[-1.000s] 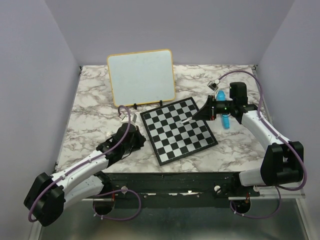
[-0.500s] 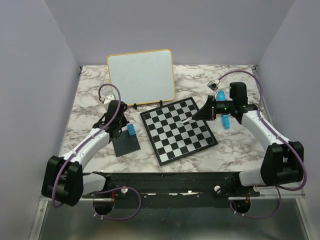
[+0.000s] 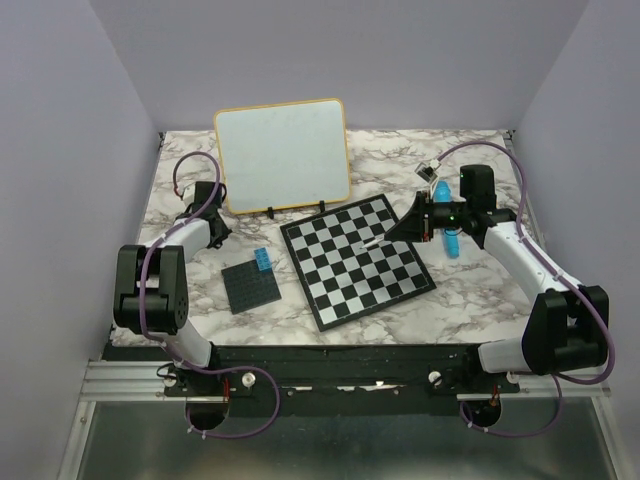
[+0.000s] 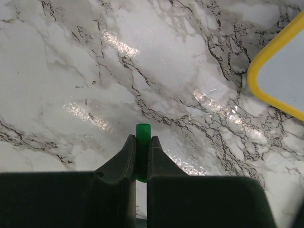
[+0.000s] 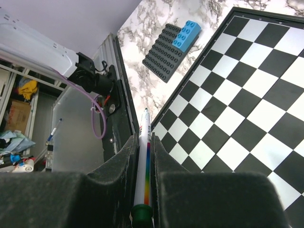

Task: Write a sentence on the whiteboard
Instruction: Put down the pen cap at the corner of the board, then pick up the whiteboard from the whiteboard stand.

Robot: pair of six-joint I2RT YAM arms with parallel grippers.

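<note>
— Two arms are sharing this counter [image 3: 470, 290]; which one is making the news?

— The left. A second ago it was lying low over the black studded plate [image 3: 248, 288] and its blue brick [image 3: 262, 260] at the near left. Now it is stretching toward the back left, leaving that plate uncovered.

— Is it carrying anything?

— Yes. The left end effector [image 4: 142, 142] is pinching a short green cap [image 4: 143, 130] between its fingers above bare marble. The board's yellow corner is just edging into the right of its wrist view.

— And the right arm?

— It is not budging. The right end effector [image 5: 145, 142] is clamping a white marker [image 5: 144, 156] with a rainbow stripe, its tip pointing out over the right part of the chessboard [image 3: 357, 262].

— Where is the board itself?

— The whiteboard [image 3: 283, 155] is standing propped at the back of the counter, left of centre and behind the chessboard. It is showing no writing; of the sentence, not a stroke is appearing yet.

— So what is the swing telling us?

— Probably that the cap is being carried clear, so the uncapping looks finished. The writing is now waiting on the right arm, which is sitting well short of the board.
</note>
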